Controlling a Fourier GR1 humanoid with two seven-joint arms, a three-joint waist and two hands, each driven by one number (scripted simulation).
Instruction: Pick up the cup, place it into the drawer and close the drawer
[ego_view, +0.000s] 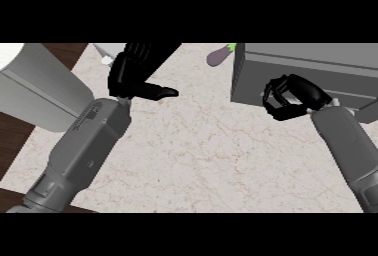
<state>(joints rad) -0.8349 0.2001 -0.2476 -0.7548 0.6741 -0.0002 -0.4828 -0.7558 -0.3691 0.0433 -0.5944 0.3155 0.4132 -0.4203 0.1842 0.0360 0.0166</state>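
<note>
The grey drawer unit (310, 60) stands at the counter's right rear, and its dark front face looks flush, with no open drawer showing. My right hand (291, 97) is against that front face, fingers curled; I see nothing held in it. No cup is plainly visible. A small white object (107, 51) peeks out at the top, mostly hidden behind my left hand, and I cannot tell what it is. My left hand (136, 70) rests open at the upper left of the counter, fingers pointing up and thumb sticking out to the right.
A purple eggplant (219, 55) lies just left of the drawer unit's top corner. A large pale grey cylinder-like body (33, 87) fills the left edge. The marbled counter (214, 150) drops off to dark wood at the left and bottom left.
</note>
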